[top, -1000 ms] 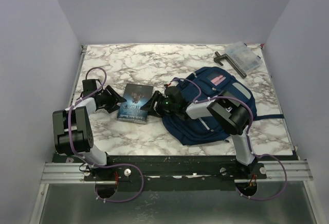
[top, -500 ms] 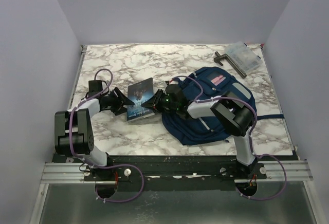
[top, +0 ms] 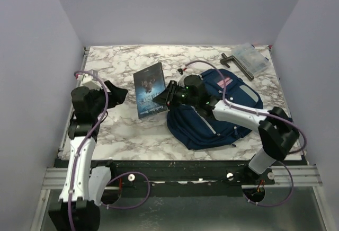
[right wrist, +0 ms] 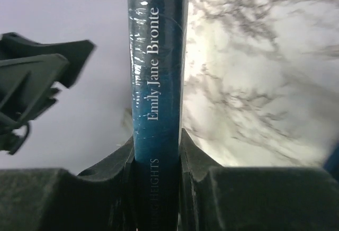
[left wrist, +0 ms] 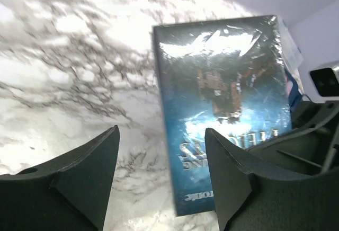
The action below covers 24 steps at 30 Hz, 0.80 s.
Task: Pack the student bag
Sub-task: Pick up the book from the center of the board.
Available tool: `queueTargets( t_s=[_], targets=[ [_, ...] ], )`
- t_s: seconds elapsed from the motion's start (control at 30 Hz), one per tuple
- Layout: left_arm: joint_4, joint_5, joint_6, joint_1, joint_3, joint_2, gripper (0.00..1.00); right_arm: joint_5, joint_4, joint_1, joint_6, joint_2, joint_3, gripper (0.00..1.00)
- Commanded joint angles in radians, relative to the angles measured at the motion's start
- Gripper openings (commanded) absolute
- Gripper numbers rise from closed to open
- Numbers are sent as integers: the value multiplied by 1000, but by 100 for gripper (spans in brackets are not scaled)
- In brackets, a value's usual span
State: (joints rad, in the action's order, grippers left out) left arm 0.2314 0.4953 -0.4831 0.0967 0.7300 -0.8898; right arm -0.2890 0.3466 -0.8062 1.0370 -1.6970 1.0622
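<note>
- Book [top: 151, 90] sits pinched in the right hand [top: 169, 94]. Its fingers press on both covers at one end, and the wrist view shows the spine standing straight between them.
- The book is reared up and tilted over the desk [top: 122, 61]. Whether its low edge touches the marble cannot be told.
- The bag [top: 228, 114] lies flat on the desk right of centre, just beside the book and partly under the right arm.
- The left hand [top: 114, 92] is spread and empty, well apart from the book on its left.
- The step in hand looks like carrying the book across to the bag's mouth.
- The top view does not show whether the main compartment is unzipped. That should be checked before the book goes over.
- The cover is glossy and held at one end only, so it may swing or slip. A firm pinch and a slow, level sweep would suit.
- Leading with the spine edge should part the fabric better than the flat cover.
- The free left hand could lift the bag's lip so the book slides in rather than pushing the bag along.
</note>
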Motion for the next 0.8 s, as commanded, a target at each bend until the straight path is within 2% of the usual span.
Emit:
queueTargets(
  t_s=[0.0, 0.07, 0.17, 0.23, 0.33, 0.4, 0.5, 0.57, 0.67, 0.77],
  targets=[
    [-59, -311, 75, -46, -83, 231, 69, 206, -262, 10, -385, 218, 42, 1],
    [-83, -322, 72, -55, -101, 278, 76, 378, -343, 10, -481, 303, 29, 0],
    [-143, -299, -8, -55, -144, 264, 98, 525, -454, 10, -553, 413, 22, 1],
    [-193, -237, -56, -54, -175, 256, 98, 545, -476, 10, -567, 472, 13, 1],
    [-370, -51, -139, -62, -228, 269, 98, 532, -484, 10, -560, 532, 4, 1],
    [-431, -4, -197, -93, -222, 272, 98, 542, -496, 10, -507, 556, 5, 1],
    [-432, -10, -249, -264, -177, 261, 98, 536, -443, 10, -403, 595, -29, 1],
    [-495, -38, -347, -371, -190, 244, 98, 546, -375, 10, -297, 617, -65, 1],
    [-638, -113, -487, -538, -236, 203, 97, 549, -223, 11, -120, 642, -136, 1],
    [-711, -234, -545, -671, -256, 178, 97, 565, -41, 12, -6, 678, -232, 1]
  ],
)
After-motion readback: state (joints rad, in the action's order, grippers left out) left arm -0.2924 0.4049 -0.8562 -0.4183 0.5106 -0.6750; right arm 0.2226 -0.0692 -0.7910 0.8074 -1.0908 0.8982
